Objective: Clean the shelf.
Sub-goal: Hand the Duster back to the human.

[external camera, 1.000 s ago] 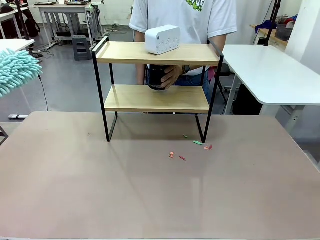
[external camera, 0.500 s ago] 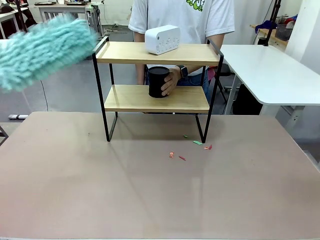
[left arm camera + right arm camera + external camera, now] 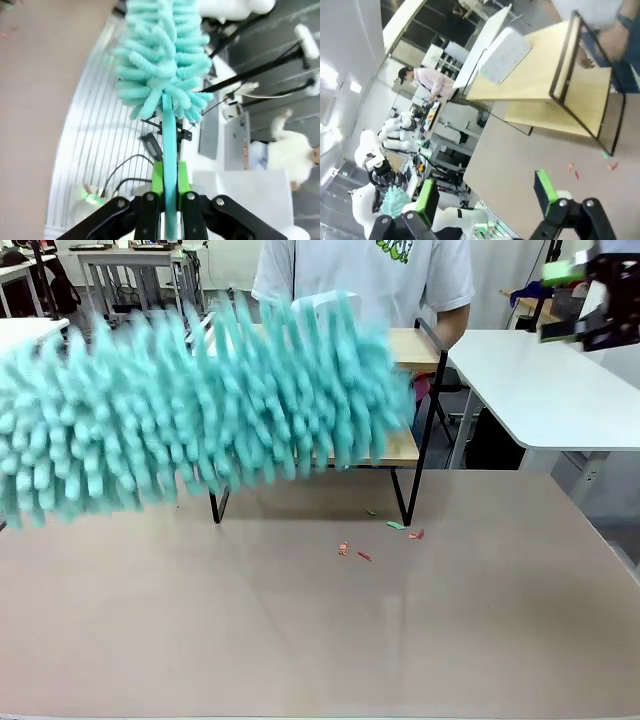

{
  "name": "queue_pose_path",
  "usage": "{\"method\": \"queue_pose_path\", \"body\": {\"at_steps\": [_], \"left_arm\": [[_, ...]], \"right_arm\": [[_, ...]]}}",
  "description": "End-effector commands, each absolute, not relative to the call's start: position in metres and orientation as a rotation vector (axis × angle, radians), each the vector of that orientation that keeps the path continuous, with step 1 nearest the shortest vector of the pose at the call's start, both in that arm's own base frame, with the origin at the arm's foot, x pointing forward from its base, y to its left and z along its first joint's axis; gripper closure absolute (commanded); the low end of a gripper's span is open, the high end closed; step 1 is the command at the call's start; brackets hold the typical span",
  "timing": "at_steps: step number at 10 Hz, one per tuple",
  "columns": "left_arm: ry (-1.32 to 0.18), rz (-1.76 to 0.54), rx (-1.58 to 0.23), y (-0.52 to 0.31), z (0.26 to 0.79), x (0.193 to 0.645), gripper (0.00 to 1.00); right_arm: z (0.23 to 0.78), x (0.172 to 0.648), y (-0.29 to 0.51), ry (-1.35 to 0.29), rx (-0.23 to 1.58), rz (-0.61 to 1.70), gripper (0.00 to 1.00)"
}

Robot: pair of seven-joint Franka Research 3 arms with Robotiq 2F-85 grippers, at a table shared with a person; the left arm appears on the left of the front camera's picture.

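A motion-blurred teal duster hides most of the shelf at frame centre; small scraps are unidentifiable.

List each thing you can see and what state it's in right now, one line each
Left pincer: shut on the duster handle.
Duster: raised in front of the shelf, motion-blurred.
Right pincer: open, holding nothing, raised off the table.
Shelf: upright on the table, white box on its top board.
White box: resting on the top board.
Scraps: scattered on the table near the shelf's leg.
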State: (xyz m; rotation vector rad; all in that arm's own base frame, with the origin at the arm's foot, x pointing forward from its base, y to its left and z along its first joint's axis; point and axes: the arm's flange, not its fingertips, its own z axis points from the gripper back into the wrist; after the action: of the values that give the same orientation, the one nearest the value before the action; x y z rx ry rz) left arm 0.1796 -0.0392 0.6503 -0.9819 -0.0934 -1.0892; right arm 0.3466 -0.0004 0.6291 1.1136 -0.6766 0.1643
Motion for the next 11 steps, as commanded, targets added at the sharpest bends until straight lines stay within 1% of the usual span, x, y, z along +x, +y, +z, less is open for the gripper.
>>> {"method": "queue_pose_path", "body": {"at_steps": [1, 2, 3, 4, 5, 6, 8, 9, 10, 11], "left_arm": [[-0.275, -1.03, -0.984, -0.027, 0.67, 0.179, 0.88], [-0.093, -1.089, -0.982, -0.039, 0.65, 0.18, 0.88], [-0.014, -1.198, -0.979, -0.073, 0.649, 0.192, 0.88], [0.041, -1.253, -0.984, -0.102, 0.645, 0.205, 0.88], [0.079, -1.261, -0.97, -0.125, 0.642, 0.217, 0.88], [0.087, -1.273, -0.968, -0.143, 0.641, 0.225, 0.88], [0.119, -1.309, -0.984, -0.163, 0.643, 0.237, 0.88], [0.134, -1.3, -0.991, -0.168, 0.64, 0.245, 0.88], [0.167, -1.266, -0.996, -0.169, 0.631, 0.256, 0.88], [0.173, -1.223, -1.009, -0.167, 0.623, 0.265, 0.88]], "right_arm": [[0.626, 0.35, 0.018, -0.649, 1.114, 0.192, 0.0], [0.622, 0.343, -0.011, -0.581, 1.144, 0.152, 0.0], [0.622, 0.349, 0.009, -0.513, 1.147, 0.155, 0.0], [0.621, 0.359, 0.034, -0.456, 1.168, 0.213, 0.0], [0.62, 0.362, 0.064, -0.35, 1.24, 0.275, 0.0], [0.613, 0.357, 0.097, -0.258, 1.231, 0.318, 0.0], [0.587, 0.324, 0.16, -0.08, 1.187, 0.481, 0.0], [0.58, 0.31, 0.173, 0.006, 1.201, 0.517, 0.0], [0.574, 0.299, 0.18, 0.04, 1.18, 0.543, 0.0], [0.574, 0.292, 0.181, 0.083, 1.198, 0.592, 0.0]]}}
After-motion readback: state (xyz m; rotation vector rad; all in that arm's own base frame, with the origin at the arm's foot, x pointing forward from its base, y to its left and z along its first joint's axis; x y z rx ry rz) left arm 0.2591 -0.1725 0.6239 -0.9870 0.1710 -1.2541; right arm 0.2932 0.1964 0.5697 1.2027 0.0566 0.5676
